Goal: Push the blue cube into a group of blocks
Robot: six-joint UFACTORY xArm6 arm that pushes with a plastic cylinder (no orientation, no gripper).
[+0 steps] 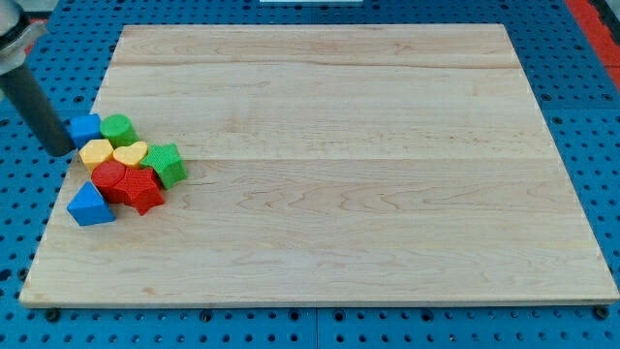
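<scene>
The blue cube (84,128) sits at the board's left edge, touching a green cylinder (118,128) on its right. Below them lie a yellow block (97,153), a yellow heart (131,153), a green star (166,164), a red cylinder (109,179), a red star (141,191) and a blue triangular block (89,205), all packed in one cluster. My tip (60,150) is at the end of the dark rod, just left of and slightly below the blue cube, close to it.
The wooden board (387,174) lies on a blue pegboard table (591,116). The cluster sits right against the board's left edge.
</scene>
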